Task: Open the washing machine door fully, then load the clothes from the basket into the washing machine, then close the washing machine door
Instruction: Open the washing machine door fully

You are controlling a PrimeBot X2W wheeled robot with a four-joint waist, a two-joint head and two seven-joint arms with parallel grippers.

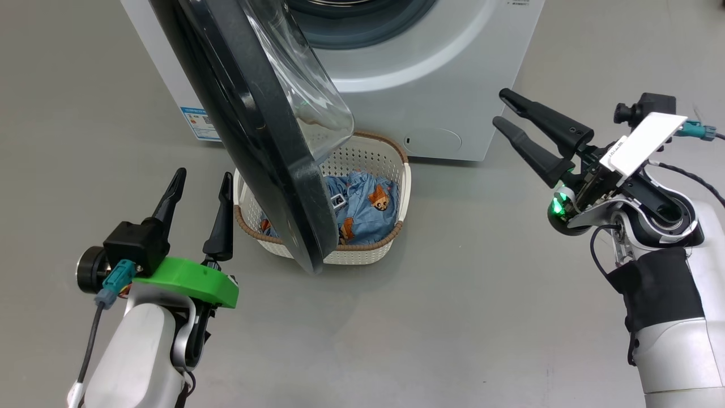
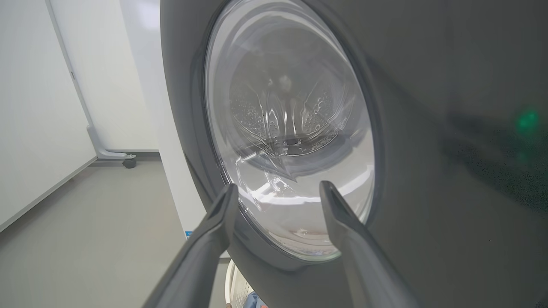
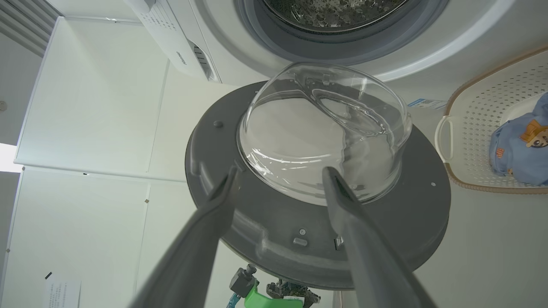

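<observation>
The round black-rimmed glass door is being seen swung out from the white front-loading washing machine, over the cream perforated basket holding light-blue printed clothes. The left gripper, beside the door, and the right gripper, well right, are being held wide, empty.

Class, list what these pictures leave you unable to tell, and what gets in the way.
How many clothes lie in the basket: head view, the washing machine door covers its left part; right wrist view, the edge cuts it.
Whether the drum is empty: right wrist view, the top edge cuts it.
Print on the blue label sticker: head view, too small.
</observation>
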